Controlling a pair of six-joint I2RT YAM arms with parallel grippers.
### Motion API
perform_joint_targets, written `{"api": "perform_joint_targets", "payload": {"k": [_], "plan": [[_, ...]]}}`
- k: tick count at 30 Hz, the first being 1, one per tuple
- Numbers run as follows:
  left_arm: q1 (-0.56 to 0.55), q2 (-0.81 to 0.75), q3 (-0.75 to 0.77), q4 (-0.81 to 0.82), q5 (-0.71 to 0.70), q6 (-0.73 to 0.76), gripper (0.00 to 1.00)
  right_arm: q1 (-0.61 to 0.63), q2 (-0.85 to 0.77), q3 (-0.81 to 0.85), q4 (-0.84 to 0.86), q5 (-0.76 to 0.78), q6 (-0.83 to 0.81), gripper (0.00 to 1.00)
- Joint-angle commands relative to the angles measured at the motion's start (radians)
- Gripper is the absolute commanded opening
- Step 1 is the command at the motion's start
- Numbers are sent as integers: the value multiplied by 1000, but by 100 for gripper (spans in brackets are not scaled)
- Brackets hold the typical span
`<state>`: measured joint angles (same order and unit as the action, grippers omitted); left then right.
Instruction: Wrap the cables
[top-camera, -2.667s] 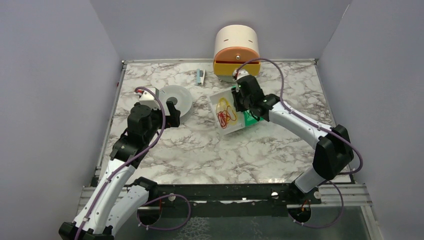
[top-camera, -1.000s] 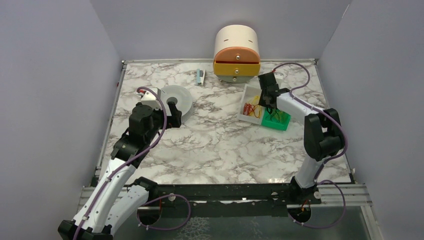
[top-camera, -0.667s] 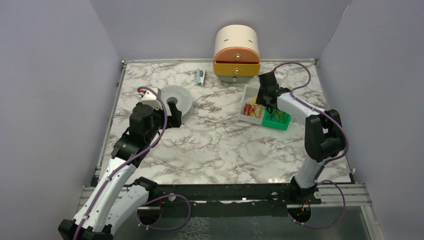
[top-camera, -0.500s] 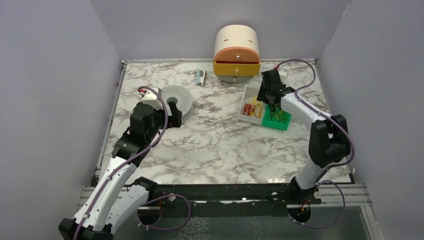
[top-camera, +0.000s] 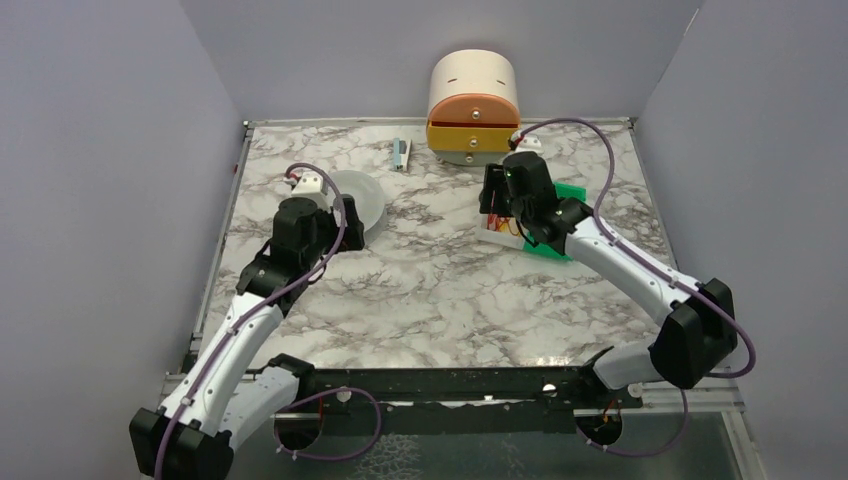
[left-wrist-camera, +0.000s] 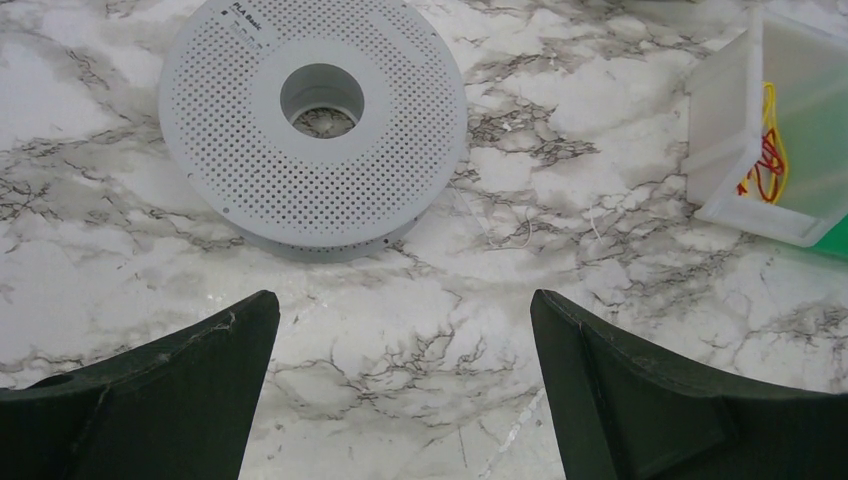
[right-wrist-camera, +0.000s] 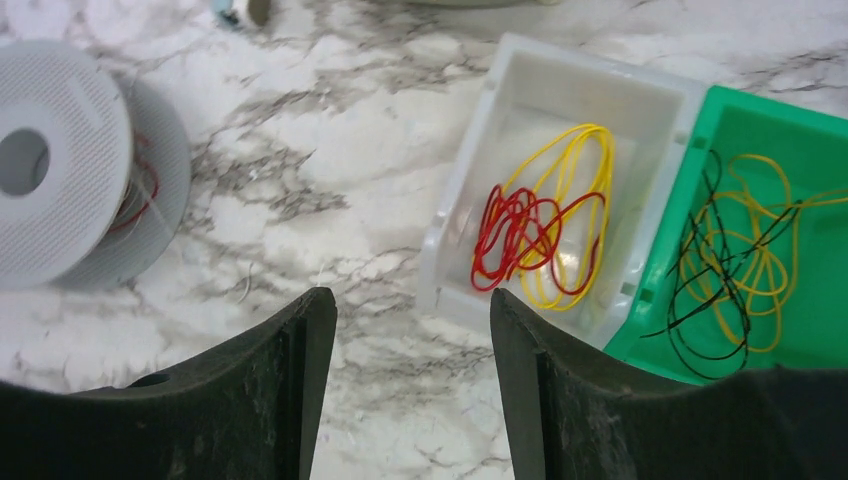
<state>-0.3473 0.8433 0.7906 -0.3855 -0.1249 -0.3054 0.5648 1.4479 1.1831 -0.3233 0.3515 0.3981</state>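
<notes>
inside the white bin (right-wrist-camera: 590, 85) on the right half of the marble table (top-camera: 430, 300), the red cables (right-wrist-camera: 520, 235) lie in a loose tangle with some yellow wires (right-wrist-camera: 585, 150), just beside the green bin (right-wrist-camera: 770, 120). the right gripper (right-wrist-camera: 410, 300) hangs above the table near the white bin's corner, fingers spread wide with nothing between them. the left gripper (left-wrist-camera: 402, 300) is also spread wide and empty, near the perforated grey spool (left-wrist-camera: 312, 130) lying flat well apart from the bins.
</notes>
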Motion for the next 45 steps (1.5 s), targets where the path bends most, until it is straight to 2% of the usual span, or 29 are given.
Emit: {"api": "perform_joint_targets", "payload": {"k": [1, 6, 12, 15, 18, 22, 23, 26, 27, 45], "plan": [[9, 96, 31, 33, -31, -16, 99, 44, -75, -75, 49, -109, -45, 63], [12, 224, 105, 37, -17, -17, 99, 57, -166, -174, 64, -170, -60, 61], [19, 382, 218, 9, -93, 4, 99, 58, -281, -257, 64, -251, -45, 56], [42, 461, 275, 4, -92, 3, 94, 57, -326, -301, 70, -285, -39, 54], [75, 557, 353, -15, -75, 6, 80, 58, -362, -324, 47, -299, -33, 53], [128, 639, 418, -25, -44, 5, 52, 58, -424, -361, 32, -320, -22, 52], [138, 656, 430, -26, -42, 4, 44, 58, -436, -369, 31, -324, -21, 51], [161, 716, 469, -37, -34, -9, 8, 58, -465, -387, 33, -341, -17, 49], [166, 736, 482, -39, -35, -10, 0, 58, -469, -388, 33, -346, -17, 49], [188, 1033, 657, -133, 41, 40, 0, 58, -499, -426, 52, -366, -20, 49]]}}
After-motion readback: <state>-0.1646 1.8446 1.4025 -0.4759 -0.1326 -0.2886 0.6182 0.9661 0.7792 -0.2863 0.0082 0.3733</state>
